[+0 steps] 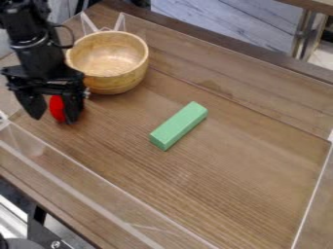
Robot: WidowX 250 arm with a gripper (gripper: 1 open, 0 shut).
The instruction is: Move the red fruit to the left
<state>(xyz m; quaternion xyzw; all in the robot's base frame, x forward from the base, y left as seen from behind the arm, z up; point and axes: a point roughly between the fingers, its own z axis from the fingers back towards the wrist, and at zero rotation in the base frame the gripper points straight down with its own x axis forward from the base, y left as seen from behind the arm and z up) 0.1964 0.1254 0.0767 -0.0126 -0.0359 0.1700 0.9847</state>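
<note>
Gripper [51, 107], black metal, fingers spread apart around a small rounded red fruit [57, 109] on the brown wooden table [240, 83], left side.

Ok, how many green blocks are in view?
1: the green rectangular block lies near the middle of the brown wooden table, right of the beige round bowl in the picture.

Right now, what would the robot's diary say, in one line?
end effector: open | red fruit: on table, between fingers | wooden bowl: behind fruit | green block: apart
</note>
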